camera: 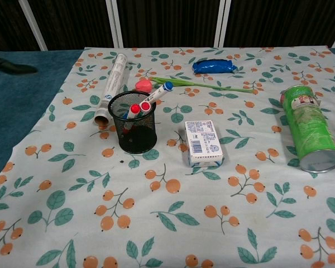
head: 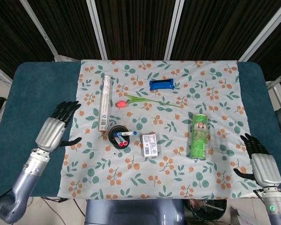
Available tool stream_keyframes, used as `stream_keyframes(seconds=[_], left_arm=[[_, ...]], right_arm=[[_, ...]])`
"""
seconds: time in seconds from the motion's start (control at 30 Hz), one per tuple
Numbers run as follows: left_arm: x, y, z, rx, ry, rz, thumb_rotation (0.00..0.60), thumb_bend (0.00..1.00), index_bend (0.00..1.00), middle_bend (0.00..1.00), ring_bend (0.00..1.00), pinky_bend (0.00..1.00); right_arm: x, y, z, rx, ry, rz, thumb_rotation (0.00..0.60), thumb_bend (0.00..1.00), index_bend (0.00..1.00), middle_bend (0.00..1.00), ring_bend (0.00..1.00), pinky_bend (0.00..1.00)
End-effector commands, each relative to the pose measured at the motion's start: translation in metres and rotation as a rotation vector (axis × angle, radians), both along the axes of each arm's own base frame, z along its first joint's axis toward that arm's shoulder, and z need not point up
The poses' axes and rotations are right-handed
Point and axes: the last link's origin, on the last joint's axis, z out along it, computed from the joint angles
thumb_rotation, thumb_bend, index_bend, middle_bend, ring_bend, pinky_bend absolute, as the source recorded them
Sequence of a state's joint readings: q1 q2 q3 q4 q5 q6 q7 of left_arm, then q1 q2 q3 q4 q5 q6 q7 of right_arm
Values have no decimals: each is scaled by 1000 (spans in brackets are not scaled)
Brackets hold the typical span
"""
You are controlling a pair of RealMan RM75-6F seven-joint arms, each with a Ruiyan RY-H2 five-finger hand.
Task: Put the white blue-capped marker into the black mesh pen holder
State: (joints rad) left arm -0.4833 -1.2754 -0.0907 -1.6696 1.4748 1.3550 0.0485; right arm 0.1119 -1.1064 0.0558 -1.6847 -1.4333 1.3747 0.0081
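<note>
White marker (camera: 156, 96) with blue cap leaning in mesh holder (camera: 133, 124), cap end poking over rim beside two red-capped pens. Risk: shallow lean, could tip out if holder nudged. Left hand (head: 55, 127) empty, fingers spread, well apart over teal table (head: 33, 108). Right hand (head: 260, 165) empty, fingers apart. Floral cloth (camera: 173, 195); dark slatted wall behind.

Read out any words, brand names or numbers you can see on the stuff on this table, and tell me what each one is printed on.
No text here can be read reliably.
white box: barcode and printed lines, too small to read.
green can: a red and white label, blurred.
white tube: a small blue mark and print, illegible.
white blue-capped marker in the black mesh pen holder: no legible print.
blue packet: no lettering visible.
</note>
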Motion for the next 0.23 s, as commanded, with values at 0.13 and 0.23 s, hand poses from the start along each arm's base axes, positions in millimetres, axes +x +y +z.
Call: stream_keyframes(seconds=[0.13,0.23], left_arm=[[-67,-69,35,163,219,202,600,93,0,0,0,0],[-81,-81,33,162,220,238,600,93,0,0,0,0]], right_arm=[[0,1,0,-11,12,13,600,213,11,0,0,177],[0,1,0,-9,10,14,600,213,11,0,0,177]])
